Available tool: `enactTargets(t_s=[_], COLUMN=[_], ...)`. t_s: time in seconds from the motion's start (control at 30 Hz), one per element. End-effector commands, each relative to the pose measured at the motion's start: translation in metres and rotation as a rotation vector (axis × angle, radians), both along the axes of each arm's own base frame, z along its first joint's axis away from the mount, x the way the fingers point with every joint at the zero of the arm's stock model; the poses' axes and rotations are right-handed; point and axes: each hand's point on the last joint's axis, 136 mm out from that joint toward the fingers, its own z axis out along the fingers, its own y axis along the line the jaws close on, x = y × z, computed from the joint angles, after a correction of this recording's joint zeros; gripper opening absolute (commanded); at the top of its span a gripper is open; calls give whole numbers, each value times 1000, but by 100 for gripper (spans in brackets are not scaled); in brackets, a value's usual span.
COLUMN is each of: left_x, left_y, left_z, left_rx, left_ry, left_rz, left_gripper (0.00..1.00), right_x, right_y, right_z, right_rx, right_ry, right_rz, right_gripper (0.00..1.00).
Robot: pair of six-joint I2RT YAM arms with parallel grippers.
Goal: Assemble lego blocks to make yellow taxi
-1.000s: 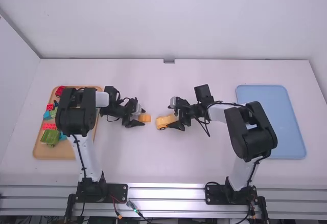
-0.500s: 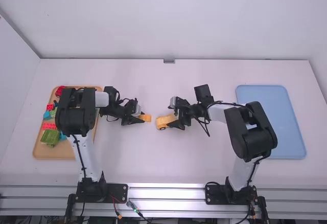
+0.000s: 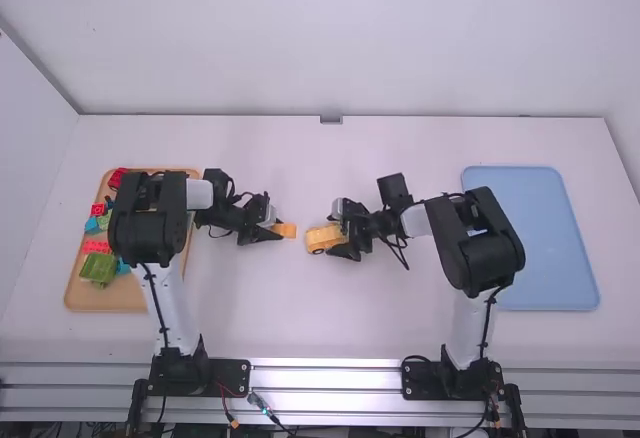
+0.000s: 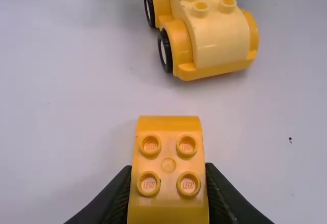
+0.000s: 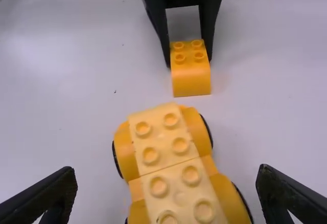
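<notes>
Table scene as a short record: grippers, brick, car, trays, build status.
left gripper: shut on yellow brick, studs up
right gripper: open, a finger off either side of car
car: on table, wheels down, studded top
brick vs car: apart, gap between them
orange tray: far left; red, green, blue blocks
blue tray: far right, bare where visible
build: brick not yet on car

Pale wall [image 3: 400,38] (quite plain) behind
</notes>
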Motion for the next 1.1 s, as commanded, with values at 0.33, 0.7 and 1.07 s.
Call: enactTargets(t_s=[0.33,0.7,1.07], left_x=[-4,-3,5], left_y=[-8,-8,-9], left_z=[7,8,12], left_rx=[-89,-83,-81], left_ry=[36,81,88], left_rz=[3,26,37], left_gripper=[33,29,25], right_x=[3,4,2], right_y=[-7,0,2], right_z=[-15,-16,-22], right_rx=[-64,-75,-121], right_ry=[-110,-194,-188], right_rz=[27,69,65], right_gripper=[89,88,83])
